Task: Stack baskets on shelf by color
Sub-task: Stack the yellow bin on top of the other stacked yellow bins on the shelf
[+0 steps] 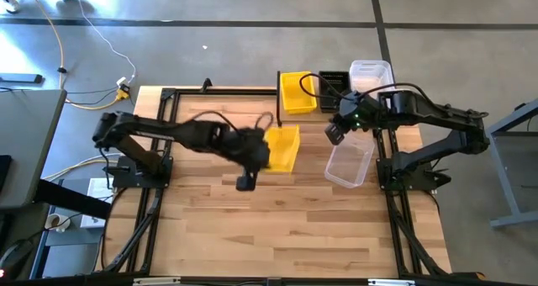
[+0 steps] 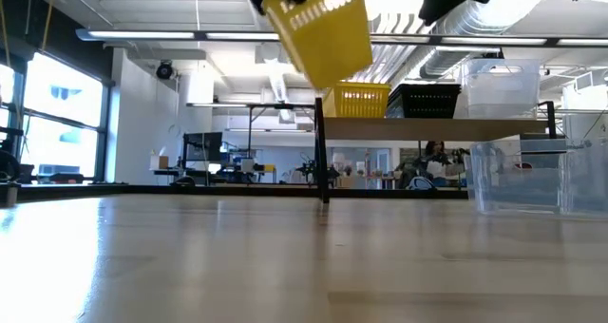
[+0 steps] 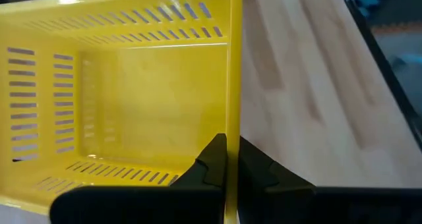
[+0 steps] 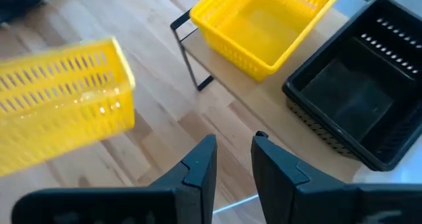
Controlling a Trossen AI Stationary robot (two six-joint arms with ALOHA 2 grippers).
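Left gripper (image 3: 227, 159) pinches a yellow basket's (image 1: 283, 148) wall, lifted above the table (image 1: 277, 227). Right gripper (image 4: 232, 159), slightly open and empty, hovers near the shelf (image 2: 427, 128); a clear basket (image 1: 350, 162) lies right.

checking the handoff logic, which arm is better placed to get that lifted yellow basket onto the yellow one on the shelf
Left. The left gripper is shut on the lifted yellow basket, held above the table near the shelf and its yellow basket. The right gripper is open and empty by the black basket.
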